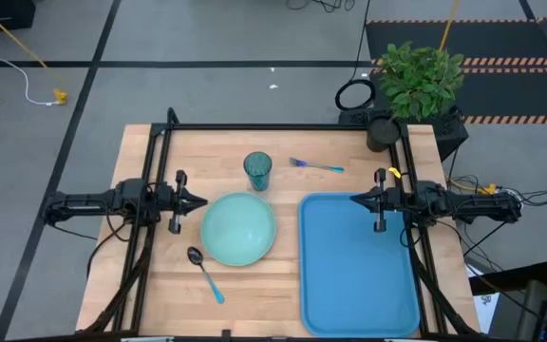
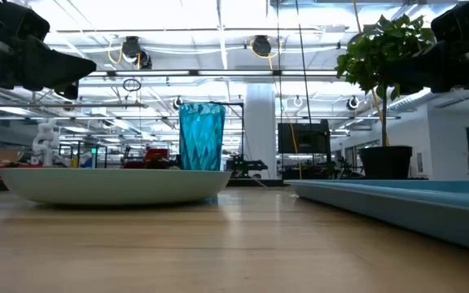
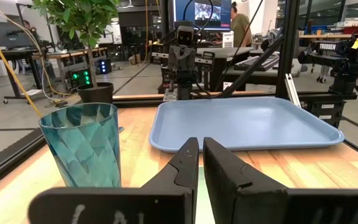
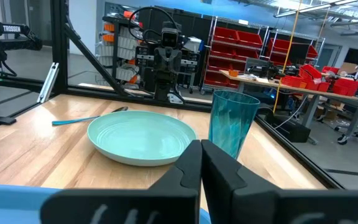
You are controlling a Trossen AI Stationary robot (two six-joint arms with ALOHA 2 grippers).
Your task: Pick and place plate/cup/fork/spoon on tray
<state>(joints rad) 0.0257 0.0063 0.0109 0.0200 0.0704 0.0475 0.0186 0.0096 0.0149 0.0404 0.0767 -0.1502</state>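
On the tabletop (image 1: 160,285) from above, the plate (image 1: 238,229) lies left of the tray (image 1: 357,266); cup (image 1: 257,171) and fork (image 1: 315,165) behind it, spoon (image 1: 205,272) in front. Left gripper (image 1: 200,201) and right gripper (image 1: 356,199) flank the plate, both clenched. In the left wrist view, the fingers (image 3: 188,165) nearly touch.

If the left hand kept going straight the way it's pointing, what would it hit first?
Probably the plate: the left hand points across the table at its near rim. The hand hangs above the table, so it might skim over the plate; depth is unclear.
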